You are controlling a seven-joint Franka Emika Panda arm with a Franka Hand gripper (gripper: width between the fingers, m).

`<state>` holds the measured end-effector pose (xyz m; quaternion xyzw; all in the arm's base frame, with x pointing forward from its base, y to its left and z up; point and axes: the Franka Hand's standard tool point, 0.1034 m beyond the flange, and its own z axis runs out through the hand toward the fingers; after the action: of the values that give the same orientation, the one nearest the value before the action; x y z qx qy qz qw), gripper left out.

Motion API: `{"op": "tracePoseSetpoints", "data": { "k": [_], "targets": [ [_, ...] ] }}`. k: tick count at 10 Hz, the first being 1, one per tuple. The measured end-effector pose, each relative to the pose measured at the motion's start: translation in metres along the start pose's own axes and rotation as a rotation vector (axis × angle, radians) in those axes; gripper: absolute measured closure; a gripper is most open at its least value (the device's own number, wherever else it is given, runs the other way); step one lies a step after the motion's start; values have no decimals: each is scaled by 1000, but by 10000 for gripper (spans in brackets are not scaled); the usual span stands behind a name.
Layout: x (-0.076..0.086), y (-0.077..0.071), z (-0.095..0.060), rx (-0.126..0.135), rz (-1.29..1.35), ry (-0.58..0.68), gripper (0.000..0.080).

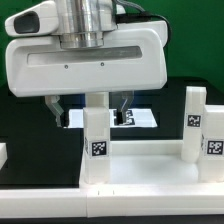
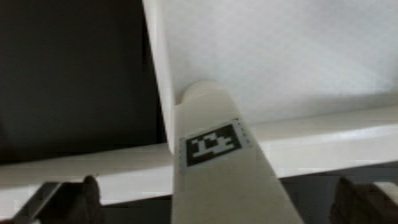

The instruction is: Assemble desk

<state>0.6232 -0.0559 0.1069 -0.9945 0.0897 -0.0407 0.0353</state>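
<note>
While your end effector [image 1: 88, 112] hangs fully open, holding nothing, around the short white plastic bar leg [image 1: 96, 140] standing tagged on the wide white rimmed desk panel [image 1: 150, 182], close on the leg and turn it, avoiding sideways nudges.

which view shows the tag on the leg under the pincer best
The wrist view: the tag fills the frame's middle, facing the camera on the leg. The exterior view shows it small and blurred.
</note>
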Motion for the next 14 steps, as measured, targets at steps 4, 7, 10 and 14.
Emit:
{"op": "tracePoseSetpoints", "data": {
  "k": [4, 7, 10, 14],
  "targets": [
    [0, 0, 0, 1, 163, 0, 505],
    [-2, -8, 0, -13, 492, -2, 505],
    [0, -24, 3, -1, 1117, -11, 509],
    [3, -25, 2, 44, 1462, -13, 509]
  ]
}}
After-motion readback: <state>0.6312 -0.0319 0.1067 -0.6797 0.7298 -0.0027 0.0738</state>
